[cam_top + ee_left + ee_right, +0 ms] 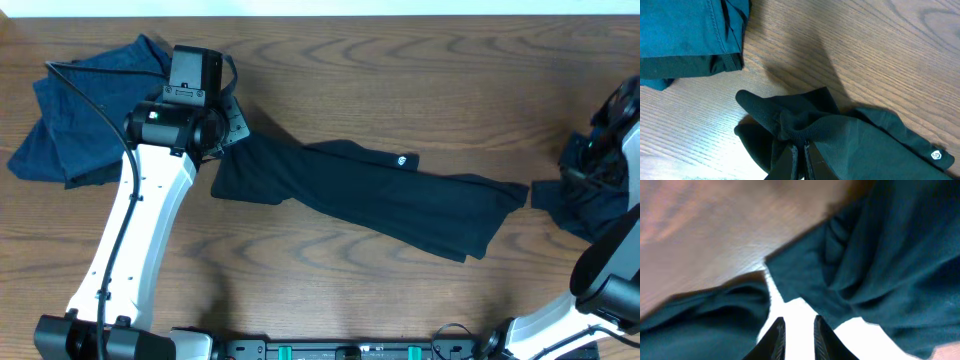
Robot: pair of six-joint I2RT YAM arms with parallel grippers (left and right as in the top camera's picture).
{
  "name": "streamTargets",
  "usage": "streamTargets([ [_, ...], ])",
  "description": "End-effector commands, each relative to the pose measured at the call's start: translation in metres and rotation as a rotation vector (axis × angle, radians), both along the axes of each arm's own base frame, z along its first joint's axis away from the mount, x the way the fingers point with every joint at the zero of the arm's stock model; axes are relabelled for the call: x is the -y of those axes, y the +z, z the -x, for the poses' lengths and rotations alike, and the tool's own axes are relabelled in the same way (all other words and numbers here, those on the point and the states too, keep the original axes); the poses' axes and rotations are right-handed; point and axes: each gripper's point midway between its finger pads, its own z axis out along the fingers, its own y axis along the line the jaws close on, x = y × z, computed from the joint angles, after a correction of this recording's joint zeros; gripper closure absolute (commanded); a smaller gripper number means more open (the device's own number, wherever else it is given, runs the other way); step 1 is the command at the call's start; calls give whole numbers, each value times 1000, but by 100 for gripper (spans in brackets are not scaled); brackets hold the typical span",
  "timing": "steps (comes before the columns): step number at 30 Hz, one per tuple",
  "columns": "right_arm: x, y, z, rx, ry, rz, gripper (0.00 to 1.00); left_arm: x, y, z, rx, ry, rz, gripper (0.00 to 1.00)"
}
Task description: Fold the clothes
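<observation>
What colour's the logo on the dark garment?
White logo on the dark garment; left wrist view shows it best.

Both your arms are out, one at each side.
Your left arm [140,215] stretches away from its base, with the left gripper [801,159] pinched together on a fold of the black garment [865,145]. Your right gripper [797,340] has its fingers [774,339] slightly apart.

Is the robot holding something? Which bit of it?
The left hand pinches the black garment by its bunched-up end; the right hand holds nothing.
</observation>
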Motion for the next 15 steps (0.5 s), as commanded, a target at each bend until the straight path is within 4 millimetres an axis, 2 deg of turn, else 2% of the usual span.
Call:
streamTargets([
  [1, 13, -17, 16, -33, -62, 32, 80, -7, 2, 2, 7, 2, -27, 94],
  [7, 48, -36, 41, -58, -219, 117, 77, -7, 2, 2, 7, 2, -27, 94],
  [12, 94, -34, 92, -145, -519, 265, 80, -7, 2, 2, 6, 2, -27, 94],
  [15, 112, -34, 114, -142, -677, 265, 81, -7, 2, 2, 6, 2, -28, 94],
])
